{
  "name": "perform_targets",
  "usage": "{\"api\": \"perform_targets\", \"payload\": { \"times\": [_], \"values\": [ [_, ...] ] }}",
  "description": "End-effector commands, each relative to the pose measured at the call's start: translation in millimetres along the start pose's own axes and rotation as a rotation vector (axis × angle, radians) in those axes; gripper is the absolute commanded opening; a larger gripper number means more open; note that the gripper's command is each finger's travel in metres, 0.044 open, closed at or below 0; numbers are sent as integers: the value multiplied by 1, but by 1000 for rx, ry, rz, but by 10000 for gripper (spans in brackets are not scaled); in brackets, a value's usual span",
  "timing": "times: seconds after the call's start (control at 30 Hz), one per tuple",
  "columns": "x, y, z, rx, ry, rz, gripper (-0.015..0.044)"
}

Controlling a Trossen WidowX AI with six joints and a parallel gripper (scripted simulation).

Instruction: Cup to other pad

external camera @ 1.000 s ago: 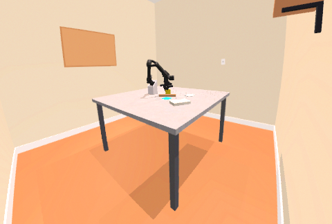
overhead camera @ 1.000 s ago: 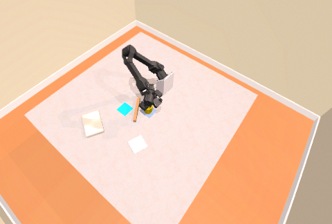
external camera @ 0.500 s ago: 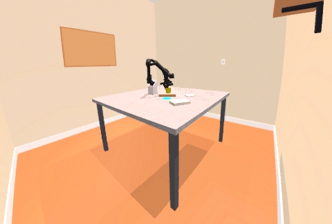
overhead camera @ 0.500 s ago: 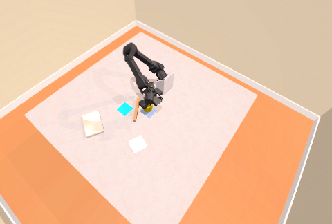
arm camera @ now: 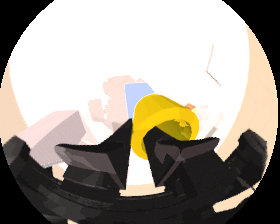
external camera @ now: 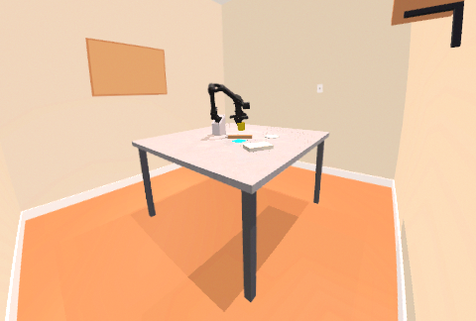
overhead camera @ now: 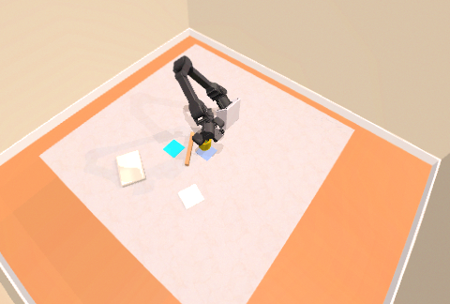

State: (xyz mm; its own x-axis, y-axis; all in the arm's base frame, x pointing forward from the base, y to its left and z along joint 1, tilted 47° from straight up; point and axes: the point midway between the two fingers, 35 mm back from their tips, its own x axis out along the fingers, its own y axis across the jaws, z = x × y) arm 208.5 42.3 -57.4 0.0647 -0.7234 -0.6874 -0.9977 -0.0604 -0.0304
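Note:
The yellow cup (overhead camera: pixel 205 145) (external camera: pixel 241 127) (arm camera: pixel 150 107) is held near its rim by my gripper (overhead camera: pixel 205 139) (arm camera: pixel 136 120), which is shut on its wall. One finger is inside the mouth and one outside. The cup looks upright and a little above the table in the exterior view. Small yellowish lumps, apparently the marbles, show inside it in the wrist view. The light blue pad (overhead camera: pixel 206 155) (arm camera: pixel 136 92) lies under the cup. A cyan pad (overhead camera: pixel 173 148) (external camera: pixel 239 141) lies to the left in the top view. A white square (overhead camera: pixel 190 196) (external camera: pixel 271 137) lies nearer the front.
An orange-brown bar (overhead camera: pixel 188 152) (external camera: pixel 240 137) lies between the light blue and cyan pads. A cream block (overhead camera: pixel 130 169) (external camera: pixel 258 146) lies to the left of the cyan pad in the top view. A pale upright box (overhead camera: pixel 230 114) (external camera: pixel 218 127) (arm camera: pixel 57 135) stands by the arm's base.

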Motion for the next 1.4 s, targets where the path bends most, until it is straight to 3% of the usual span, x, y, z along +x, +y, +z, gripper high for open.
{"api": "perform_targets", "payload": {
  "times": [0.0, 1.37],
  "values": [
    [0, 0, 0, -1, -1, -1, 0],
    [-3, -47, -60, 5, 1, 4, 0]
  ]
}}
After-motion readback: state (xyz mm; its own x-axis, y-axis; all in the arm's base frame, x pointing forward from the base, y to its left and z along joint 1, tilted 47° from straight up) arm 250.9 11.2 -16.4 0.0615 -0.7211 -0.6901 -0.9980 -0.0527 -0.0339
